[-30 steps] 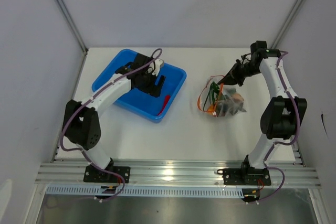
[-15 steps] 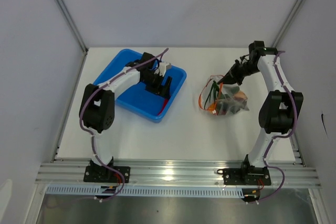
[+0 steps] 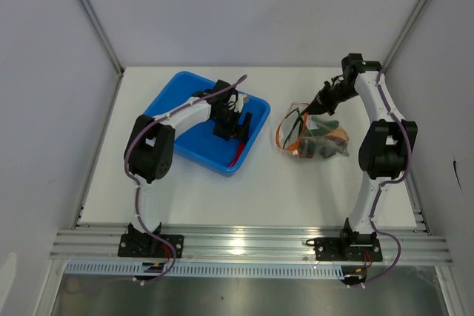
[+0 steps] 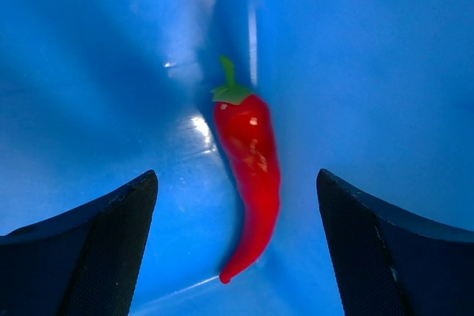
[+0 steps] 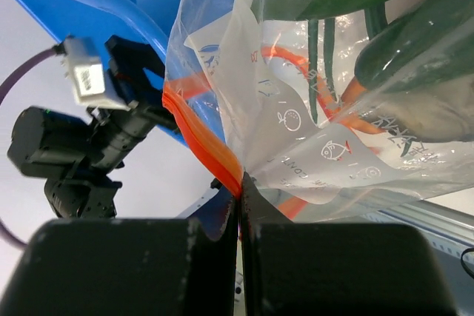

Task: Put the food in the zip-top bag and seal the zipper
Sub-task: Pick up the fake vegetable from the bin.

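Note:
A red chili (image 4: 248,157) with a green cap lies on the floor of the blue tray (image 4: 385,72), near its right corner (image 3: 238,155). My left gripper (image 4: 237,183) hangs open just above it, one dark finger (image 4: 96,249) on either side, touching nothing. The clear zip-top bag (image 3: 315,138) lies right of the tray with green pods (image 5: 415,42) and other food inside. My right gripper (image 5: 241,183) is shut on the bag's mouth edge at the orange-red zipper (image 5: 196,127). It holds that edge lifted, and the mouth gapes toward the tray.
The blue tray (image 3: 181,112) sits at the back left of the white table (image 3: 244,197). An aluminium rail (image 3: 244,246) runs along the near edge by the arm bases. Grey walls close in both sides and the back.
My left arm has moved a little right over the tray and now stands over the chili at the right corner. The tray has shifted slightly right. The right gripper has drawn the bag's edge a little left.

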